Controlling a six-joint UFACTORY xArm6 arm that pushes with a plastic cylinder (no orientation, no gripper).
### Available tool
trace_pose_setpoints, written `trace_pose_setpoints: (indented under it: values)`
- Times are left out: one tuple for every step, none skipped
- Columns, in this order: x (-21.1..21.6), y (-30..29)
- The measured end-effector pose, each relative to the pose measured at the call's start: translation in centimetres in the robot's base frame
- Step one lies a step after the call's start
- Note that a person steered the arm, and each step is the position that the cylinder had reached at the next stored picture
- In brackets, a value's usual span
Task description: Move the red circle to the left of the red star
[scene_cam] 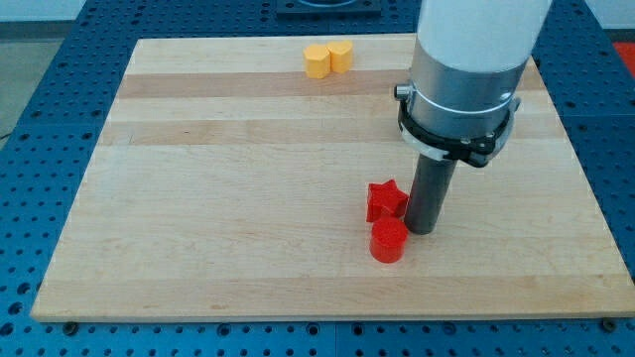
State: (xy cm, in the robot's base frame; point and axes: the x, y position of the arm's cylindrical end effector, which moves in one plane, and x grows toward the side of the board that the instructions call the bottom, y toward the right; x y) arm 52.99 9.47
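Note:
The red star (385, 199) lies on the wooden board (248, 198) right of centre. The red circle (388, 241) stands just below it, at the star's lower edge, touching or nearly touching it. My tip (421, 230) is down on the board right beside both, at the star's right side and the circle's upper right, touching or almost touching the circle.
Two yellow blocks stand together near the view's top edge of the board: a yellow hexagon (317, 60) and a yellow heart-like block (340, 56). The arm's wide grey body (466, 69) hangs over the board's upper right. Blue perforated table surrounds the board.

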Motion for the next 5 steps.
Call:
trace_pose_setpoints:
  values:
    - [0.6,0.0]
    - [4.6,0.0]
    - [5.6,0.0]
    - [5.6,0.0]
    - [5.6,0.0]
